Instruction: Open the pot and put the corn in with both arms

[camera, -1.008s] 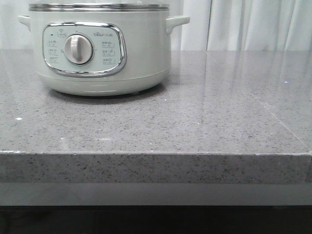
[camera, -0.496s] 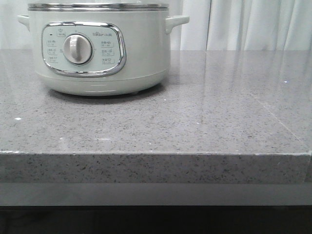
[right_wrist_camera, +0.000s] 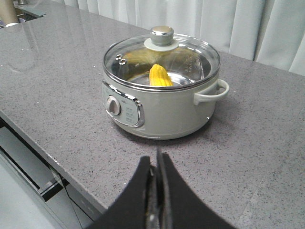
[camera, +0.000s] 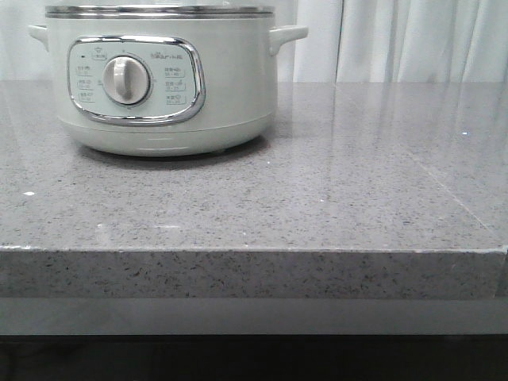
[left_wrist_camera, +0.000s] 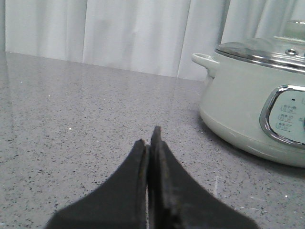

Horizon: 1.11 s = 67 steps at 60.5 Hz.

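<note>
The pot [camera: 163, 79] sits at the far left of the grey speckled bench [camera: 333, 198], about ten o'clock from the bench's middle in the front view, its dial panel facing the camera. In the right wrist view the glass lid [right_wrist_camera: 162, 57] rests on the pot's rim, and the corn [right_wrist_camera: 160, 76] lies inside, visible through the glass. The left end effector [left_wrist_camera: 151, 143] hangs low over the bench beside the pot, its two fingers pressed together and holding nothing. The right end effector [right_wrist_camera: 156, 164] is likewise closed and empty, well apart from the pot. Judged from this, the corn is in and the lid is on; little or nothing seems left.
</note>
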### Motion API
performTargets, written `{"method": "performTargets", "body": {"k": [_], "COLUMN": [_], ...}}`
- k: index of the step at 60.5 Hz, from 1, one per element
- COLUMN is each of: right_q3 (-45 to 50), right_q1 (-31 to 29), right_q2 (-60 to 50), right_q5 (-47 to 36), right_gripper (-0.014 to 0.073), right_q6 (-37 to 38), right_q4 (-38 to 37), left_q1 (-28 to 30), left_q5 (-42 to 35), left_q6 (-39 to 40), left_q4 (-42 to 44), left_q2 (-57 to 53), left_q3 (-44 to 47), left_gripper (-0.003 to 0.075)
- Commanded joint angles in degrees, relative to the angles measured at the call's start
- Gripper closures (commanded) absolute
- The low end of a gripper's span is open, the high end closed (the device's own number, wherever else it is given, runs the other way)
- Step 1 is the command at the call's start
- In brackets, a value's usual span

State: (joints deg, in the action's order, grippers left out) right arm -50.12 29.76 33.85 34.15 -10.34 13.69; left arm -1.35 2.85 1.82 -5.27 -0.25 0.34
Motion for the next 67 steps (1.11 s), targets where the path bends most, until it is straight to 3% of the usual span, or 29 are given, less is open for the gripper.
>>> {"method": "performTargets", "body": {"k": [1,60,67], "right_q3": [-1.3,-1.2,0.4], "right_q1": [-0.4,-0.4,-4.4], "right_q2": [0.0,-0.3,-2.2], "right_q5": [-4.1,-4.1,-5.1], "right_gripper": [0.0661,0.0661,0.0661], "right_q6": [-0.2,-0.2,-0.2], "right_q4": [0.3,0.3,0.2], "left_q1": [0.2,0.2,0.2], "left_q5": [-4.0,-5.9,-5.9], "left_q6": [0.6,0.6,0.6], "left_q4": [0.2,0.2,0.2], "left_q2": [-1.1,-1.1,-1.1], "left_q3": [0.3,0.3,0.3], "left_gripper": [0.0741,0.0741,0.0741]}}
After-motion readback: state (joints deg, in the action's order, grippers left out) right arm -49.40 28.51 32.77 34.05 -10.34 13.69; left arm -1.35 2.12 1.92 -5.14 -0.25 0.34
